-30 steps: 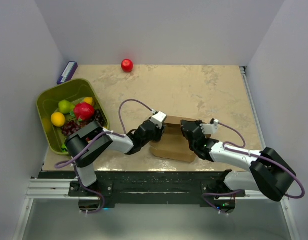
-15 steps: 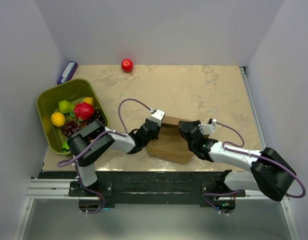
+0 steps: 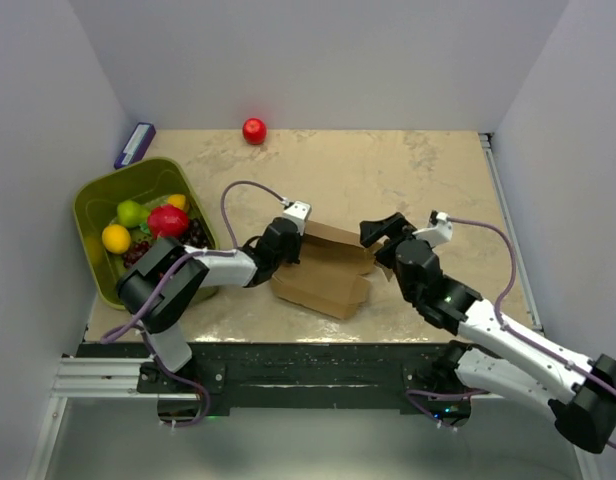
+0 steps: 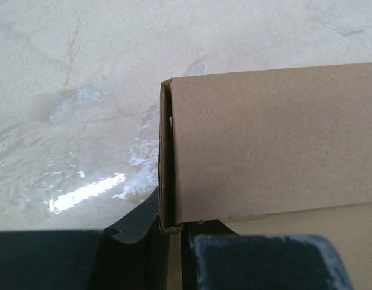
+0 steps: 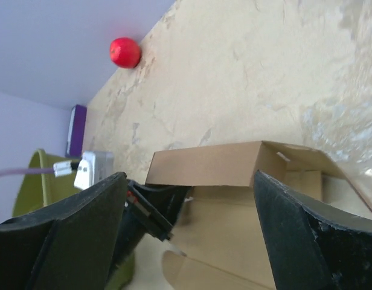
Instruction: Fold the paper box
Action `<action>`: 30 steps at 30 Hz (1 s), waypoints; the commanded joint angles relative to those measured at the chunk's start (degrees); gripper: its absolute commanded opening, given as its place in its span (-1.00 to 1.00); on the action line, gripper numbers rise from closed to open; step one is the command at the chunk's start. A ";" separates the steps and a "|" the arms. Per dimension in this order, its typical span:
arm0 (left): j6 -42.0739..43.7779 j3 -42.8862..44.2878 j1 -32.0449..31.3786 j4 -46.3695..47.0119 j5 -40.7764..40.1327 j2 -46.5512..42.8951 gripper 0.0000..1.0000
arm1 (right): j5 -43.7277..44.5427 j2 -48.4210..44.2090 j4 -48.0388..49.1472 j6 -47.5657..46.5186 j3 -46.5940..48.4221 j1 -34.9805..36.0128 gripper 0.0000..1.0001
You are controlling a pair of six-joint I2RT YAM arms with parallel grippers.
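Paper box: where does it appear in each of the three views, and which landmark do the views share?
Top external: the paper box lies just below the centre.
Left wrist: the paper box fills the right half.
Right wrist: the paper box is low in the centre, its inside showing.
Shared landmark: the beige table under it, in all three.

From the left wrist, the plain brown thin cardboard box (image 4: 270,145) ran off the right edge, and the left gripper (image 4: 174,241) was cropped at the bottom. From the right wrist, the olive-green plastic bin (image 5: 32,181) showed only slivers behind the right gripper (image 5: 189,181).
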 commanded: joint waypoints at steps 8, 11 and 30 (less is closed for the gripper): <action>1.76 3.98 5.65 -13.20 12.03 -5.28 -0.99 | -0.08 -0.45 -27.86 -26.92 11.63 -0.04 0.79; 1.85 4.42 6.09 -13.99 13.09 -5.28 -0.98 | -1.12 2.80 -27.26 -27.89 11.01 -0.12 0.78; 2.02 4.77 6.71 -14.17 11.43 -5.54 -1.00 | -3.68 11.16 -24.61 -27.45 8.73 0.05 -0.37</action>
